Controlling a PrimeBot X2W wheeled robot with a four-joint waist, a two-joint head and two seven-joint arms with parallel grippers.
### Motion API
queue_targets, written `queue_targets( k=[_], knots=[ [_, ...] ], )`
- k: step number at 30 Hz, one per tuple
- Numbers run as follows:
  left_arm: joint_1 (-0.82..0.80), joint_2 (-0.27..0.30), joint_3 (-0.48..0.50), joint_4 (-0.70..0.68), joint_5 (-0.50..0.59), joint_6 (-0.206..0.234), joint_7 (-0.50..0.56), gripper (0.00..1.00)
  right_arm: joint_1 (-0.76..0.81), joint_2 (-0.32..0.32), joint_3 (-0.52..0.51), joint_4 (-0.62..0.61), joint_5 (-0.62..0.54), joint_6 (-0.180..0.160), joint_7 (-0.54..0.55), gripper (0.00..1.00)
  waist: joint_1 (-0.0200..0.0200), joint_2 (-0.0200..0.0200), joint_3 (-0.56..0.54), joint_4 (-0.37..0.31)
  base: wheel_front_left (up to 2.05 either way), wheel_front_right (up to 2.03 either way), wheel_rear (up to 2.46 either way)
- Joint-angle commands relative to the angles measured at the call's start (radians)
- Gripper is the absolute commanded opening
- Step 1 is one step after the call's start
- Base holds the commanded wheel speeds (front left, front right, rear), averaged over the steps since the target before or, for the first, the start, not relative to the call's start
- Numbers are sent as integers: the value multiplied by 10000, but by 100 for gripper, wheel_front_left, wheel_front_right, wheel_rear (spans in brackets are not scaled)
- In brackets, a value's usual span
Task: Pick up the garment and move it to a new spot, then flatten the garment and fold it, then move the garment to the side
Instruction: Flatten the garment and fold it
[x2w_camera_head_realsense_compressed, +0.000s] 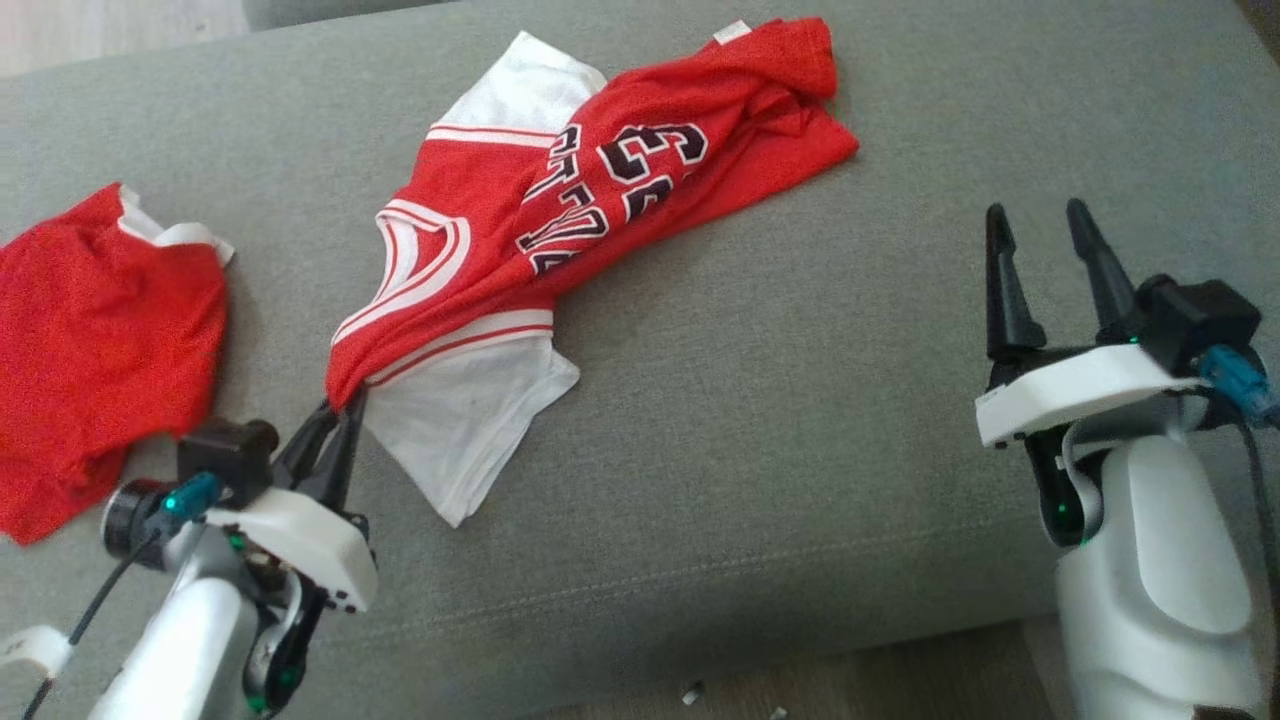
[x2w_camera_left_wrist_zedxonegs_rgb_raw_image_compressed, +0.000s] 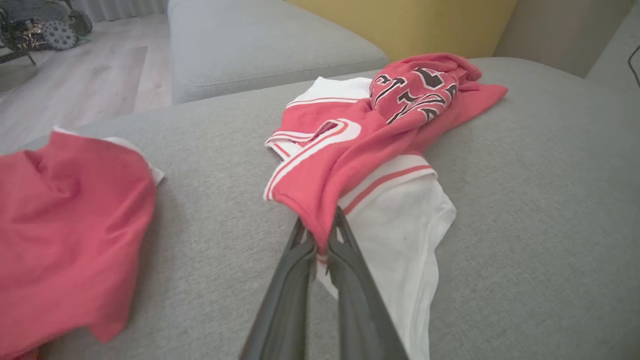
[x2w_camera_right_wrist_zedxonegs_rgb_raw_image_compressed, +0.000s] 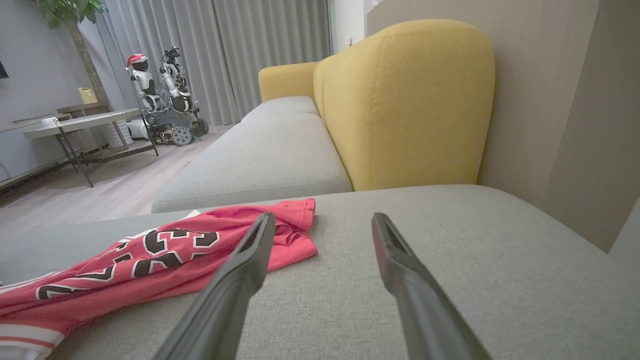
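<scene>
Two garments lie on the grey sofa cushion (x2w_camera_head_realsense_compressed: 800, 420), and the one we are working on is the red and white jersey (x2w_camera_head_realsense_compressed: 480, 200). It is crumpled and stretched diagonally across the middle of the cushion, its printed lettering bunched toward the far end. Our left gripper (x2w_camera_head_realsense_compressed: 340, 415) is clamped on the jersey's nearest red corner, just below the white-trimmed opening, and the cloth draws into a narrow ridge from that pinch. Our right gripper (x2w_camera_head_realsense_compressed: 1035, 215) hovers well apart to the right above bare cushion, its fingers spread wide with nothing between them. The other red garment (x2w_camera_head_realsense_compressed: 100, 340) sits at the far left, apart from the jersey. We judge the jersey to be light, soft mesh that will drape, stretch and slide rather than hold a shape, so a single pinch will likely drag it into a rope. For carrying and flattening, we think a second hold is wanted on the far red edge beyond the lettering, taken at a hem where the cloth is doubled and less likely to slip. The white part may trail and tuck under itself.
</scene>
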Motion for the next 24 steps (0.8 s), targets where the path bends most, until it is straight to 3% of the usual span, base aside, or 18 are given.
queue_targets(
  k=[1,2,3,4,5,11,16,24],
  knots=[
    [-351,169,367,-314,4,96,53,0,-161,115,270,-254,26,62,1,100,0,-1,-15,53,0,0,0],
    [-369,116,282,-256,87,162,77,1,-177,115,290,-183,8,62,14,100,0,-1,-9,78,0,0,0],
    [-391,20,206,-165,148,244,92,38,-194,115,305,-124,-23,62,17,100,0,-1,-2,102,0,0,0],
    [-419,-108,164,-51,179,365,103,90,-211,115,323,-83,-32,62,10,100,0,-1,16,124,0,0,0],
    [-456,-233,130,80,222,505,107,100,-226,115,349,-54,-35,62,2,100,0,-1,33,147,0,0,0],
    [-676,-825,221,564,444,1319,-604,100,-258,116,434,-123,-132,62,-70,100,0,-1,127,325,0,0,0],
    [-552,-1323,728,47,233,1682,-1139,100,-175,116,490,-297,-88,62,-74,100,0,-1,240,610,0,0,0],
    [-207,-2061,1033,-1777,744,1544,-1212,100,-634,109,-76,-57,350,62,421,100,0,-1,838,1599,0,0,0]
  ],
)
